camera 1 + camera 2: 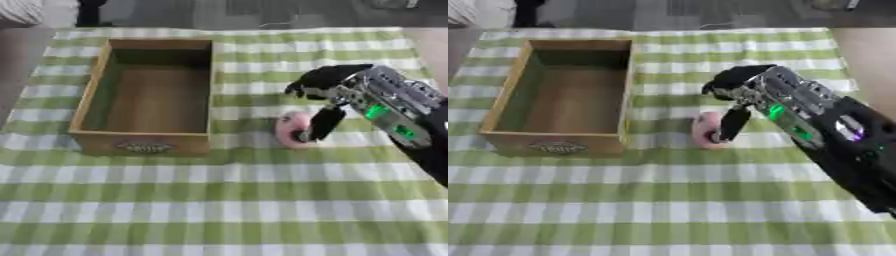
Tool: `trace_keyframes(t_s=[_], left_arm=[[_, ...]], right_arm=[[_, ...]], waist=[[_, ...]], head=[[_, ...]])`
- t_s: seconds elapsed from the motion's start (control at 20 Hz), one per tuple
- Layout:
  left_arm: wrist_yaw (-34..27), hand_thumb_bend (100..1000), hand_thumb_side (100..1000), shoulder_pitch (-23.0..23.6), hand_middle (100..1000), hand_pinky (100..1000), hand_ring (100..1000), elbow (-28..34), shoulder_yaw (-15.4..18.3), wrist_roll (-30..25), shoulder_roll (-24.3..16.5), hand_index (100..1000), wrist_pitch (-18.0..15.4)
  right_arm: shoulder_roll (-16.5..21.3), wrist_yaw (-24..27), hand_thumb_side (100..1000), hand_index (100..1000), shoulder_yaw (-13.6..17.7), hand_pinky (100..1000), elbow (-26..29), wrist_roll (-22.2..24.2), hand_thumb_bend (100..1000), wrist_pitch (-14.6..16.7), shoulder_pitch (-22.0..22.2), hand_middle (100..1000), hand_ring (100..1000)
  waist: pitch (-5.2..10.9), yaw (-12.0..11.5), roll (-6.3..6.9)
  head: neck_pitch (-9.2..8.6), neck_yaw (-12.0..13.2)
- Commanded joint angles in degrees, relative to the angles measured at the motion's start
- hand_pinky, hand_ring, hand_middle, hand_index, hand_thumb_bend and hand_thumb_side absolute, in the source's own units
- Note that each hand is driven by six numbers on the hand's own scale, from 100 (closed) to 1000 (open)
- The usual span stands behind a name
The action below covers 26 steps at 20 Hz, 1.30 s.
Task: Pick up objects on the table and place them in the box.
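Tabletop w/ green-and-white checked cloth, covering most of view. Item 1: open rectangular wooden box, brown, upper left of centre, long axis running away from camera; oval printed label on near short wall; nothing visible inside. Item 2: small pink rounded object, lying on cloth to right of box, near its front right corner but apart from it; exact type can't be made out. Item 3: right robot hand, black w/ silver joints, entering from right edge w/ forearm showing green lights (purple one too in right eye view). Hand low at right side of pink object, palm facing down; fingers curled at top, one dark digit hanging down in front of pink object & touching or overlapping its right side. Hand not closed round object as far as can be seen; digits part-curled, wrapped round nothing. Pink object sits on cloth, not lifted, outside box. Left robot hand: not seen in either view.
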<state>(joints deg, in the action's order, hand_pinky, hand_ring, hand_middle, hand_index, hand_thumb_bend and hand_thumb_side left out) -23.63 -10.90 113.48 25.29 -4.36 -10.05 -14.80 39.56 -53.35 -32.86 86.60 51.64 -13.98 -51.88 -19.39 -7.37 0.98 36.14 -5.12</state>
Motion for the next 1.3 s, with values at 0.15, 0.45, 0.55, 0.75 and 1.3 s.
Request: trace_keyframes(t_s=[0.15, 0.45, 0.55, 0.75, 1.3], left_arm=[[0.2, 100, 931, -0.2, 507, 483, 438, 1.1, 0.1, -0.2, -1.4, 805, -0.1], [0.4, 100, 932, -0.2, 507, 483, 438, 1.1, 0.2, -0.2, -1.5, 804, -0.1], [0.4, 100, 931, -0.3, 508, 483, 439, 1.1, 0.2, -0.2, -1.5, 804, 0.0], [0.3, 100, 930, -0.4, 508, 483, 439, 1.1, 0.1, -0.3, -1.6, 802, -0.1], [0.2, 100, 929, -0.6, 508, 482, 440, 1.1, 0.1, -0.3, -1.5, 801, -0.1]], right_arm=[[1.1, 1.6, 415, 942, 0.4, 862, 1.0, 0.3, 419, -0.7, -0.5, 768, 917], [1.9, 4.4, 390, 806, 0.4, 847, 4.0, 0.3, 436, -1.0, -0.8, 627, 869], [2.2, 4.8, 393, 779, 0.4, 843, 5.1, 0.3, 426, -1.2, -0.7, 590, 856], [2.5, 5.7, 384, 766, 0.3, 839, 5.7, 0.3, 435, -1.9, 0.1, 563, 847], [2.3, 7.0, 349, 959, -0.4, 846, 4.3, 0.3, 430, -6.7, 2.6, 622, 870]], waist=[[1.03, 0.1, 0.12], [1.10, 0.4, -0.01], [1.12, 0.5, -0.04], [1.08, 0.5, -0.06], [1.04, 0.0, 0.01]], head=[[0.08, 0.1], [0.30, 0.4], [0.33, 0.4], [0.30, 0.3], [-0.04, 0.0]])
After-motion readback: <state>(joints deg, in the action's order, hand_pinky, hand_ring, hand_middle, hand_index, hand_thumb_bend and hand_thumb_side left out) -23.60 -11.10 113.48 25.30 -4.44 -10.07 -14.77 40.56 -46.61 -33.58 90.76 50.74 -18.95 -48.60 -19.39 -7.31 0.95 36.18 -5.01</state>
